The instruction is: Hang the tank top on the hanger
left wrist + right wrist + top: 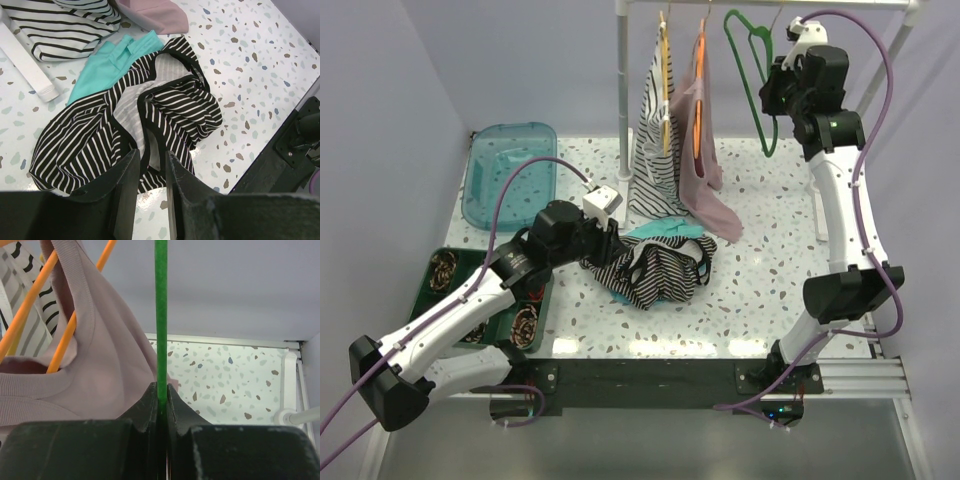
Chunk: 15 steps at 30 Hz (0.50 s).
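- Presently, right claw (161,390) clamped on hanger (160,315), pink top (115,365) hanging just left of it.
- Also, left claw (151,160) apart; tank top (185,105) crumpled on counter (250,60) directly beneath and ahead.

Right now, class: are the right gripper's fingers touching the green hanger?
Touching. The right wrist view shows both fingers clamped on the green hanger, no gap.

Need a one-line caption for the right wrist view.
Right pincer shut on the thin green hanger, beside a pink top hung on an orange hanger.
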Motion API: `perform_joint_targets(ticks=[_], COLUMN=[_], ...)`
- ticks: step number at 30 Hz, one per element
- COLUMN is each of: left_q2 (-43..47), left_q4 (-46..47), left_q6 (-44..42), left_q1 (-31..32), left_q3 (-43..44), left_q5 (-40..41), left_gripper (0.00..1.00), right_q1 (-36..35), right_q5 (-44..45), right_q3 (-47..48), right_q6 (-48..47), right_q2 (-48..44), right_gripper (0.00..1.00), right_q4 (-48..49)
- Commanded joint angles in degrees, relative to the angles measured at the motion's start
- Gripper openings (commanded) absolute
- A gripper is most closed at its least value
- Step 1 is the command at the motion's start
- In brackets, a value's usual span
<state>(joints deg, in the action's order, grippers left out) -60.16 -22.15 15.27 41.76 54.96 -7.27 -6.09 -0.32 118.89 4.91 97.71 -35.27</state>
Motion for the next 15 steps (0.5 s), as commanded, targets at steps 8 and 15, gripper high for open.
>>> perform_joint_targets(ticks=[8, 15], left_q2=[1.36, 1.89], left_q4=[2.46, 3.96], left_q6=[0.29, 2.74], left_q1=[-0.01, -0.10], left_q3=[-1.08, -2.40], left_q5=[-0.20, -0.12], left_gripper=[0.33, 0.35], right_q1=[-0.15, -0.15], right_q5=[0.49, 2.07], right_q3=[0.82, -8.30], right_q6=[-0.86, 1.15], right_q2=[-6.39, -12.18], right_gripper=[0.00, 0.00], right_q4=[6.70, 7.05])
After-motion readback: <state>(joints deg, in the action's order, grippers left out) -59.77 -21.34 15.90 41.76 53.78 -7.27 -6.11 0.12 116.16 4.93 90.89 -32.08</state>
